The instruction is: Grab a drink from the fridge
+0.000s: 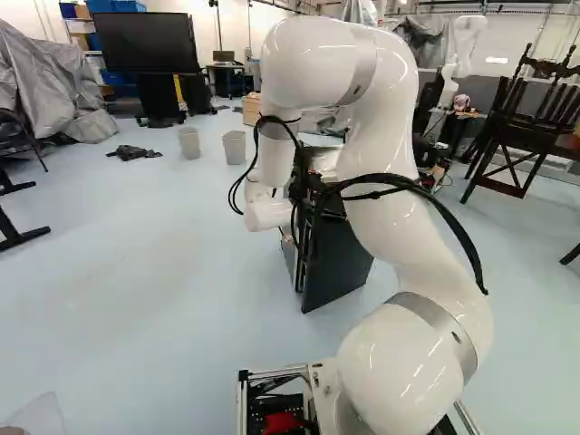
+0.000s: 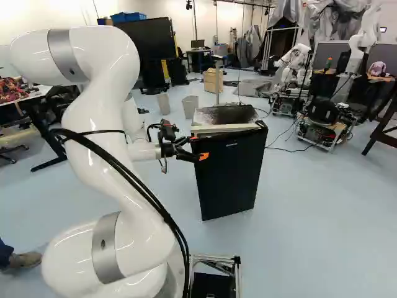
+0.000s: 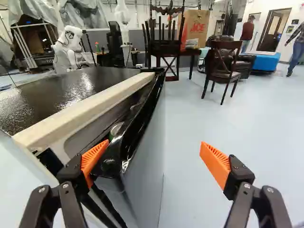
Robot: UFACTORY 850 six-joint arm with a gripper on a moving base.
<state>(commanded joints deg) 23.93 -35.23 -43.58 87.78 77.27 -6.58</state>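
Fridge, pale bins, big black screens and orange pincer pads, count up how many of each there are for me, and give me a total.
Fridge: 1
Pale bins: 2
Big black screen: 1
Orange pads on the pincer: 2
Total: 6

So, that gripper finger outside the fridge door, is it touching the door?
Apart. The wrist view shows a wide strip of floor between that finger's orange pad and the outer face of the fridge door.
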